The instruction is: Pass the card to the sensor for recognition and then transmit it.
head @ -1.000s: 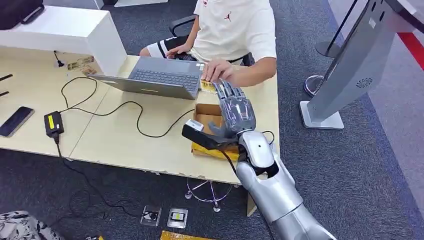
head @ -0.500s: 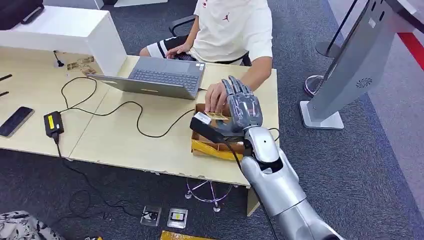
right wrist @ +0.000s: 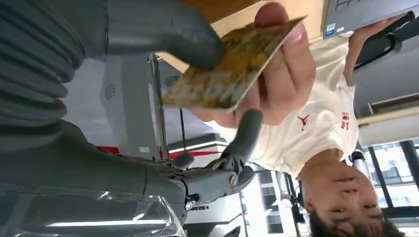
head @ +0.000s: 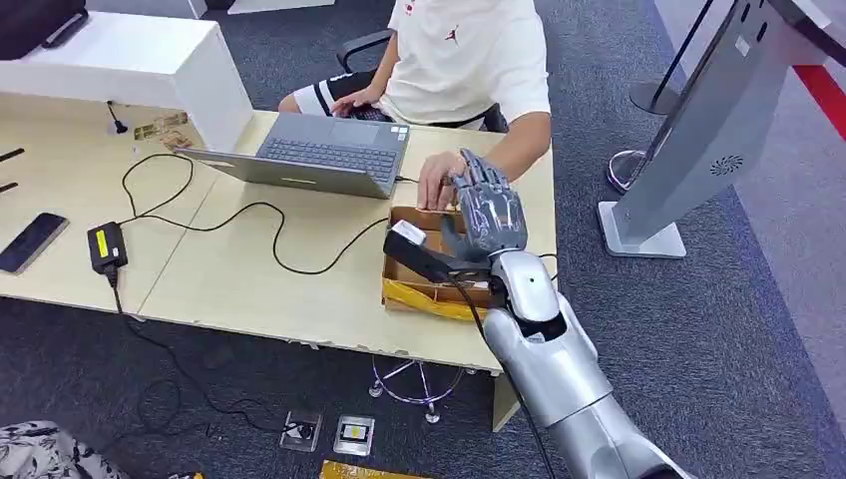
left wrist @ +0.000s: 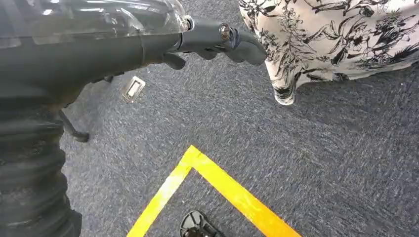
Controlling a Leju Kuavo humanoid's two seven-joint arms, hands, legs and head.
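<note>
Right robot hand (right wrist: 163,64) thumb apparently on card (right wrist: 232,69), person's hand (right wrist: 281,74) beneath.

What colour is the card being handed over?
Golden yellow with a mottled brownish print; the card shows best in the right wrist view.

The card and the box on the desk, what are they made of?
The card looks like glossy plastic: thin, stiff, gold print with a sheen. The box looks like plain brown cardboard, matte, with yellow tape along its front edge.
</note>
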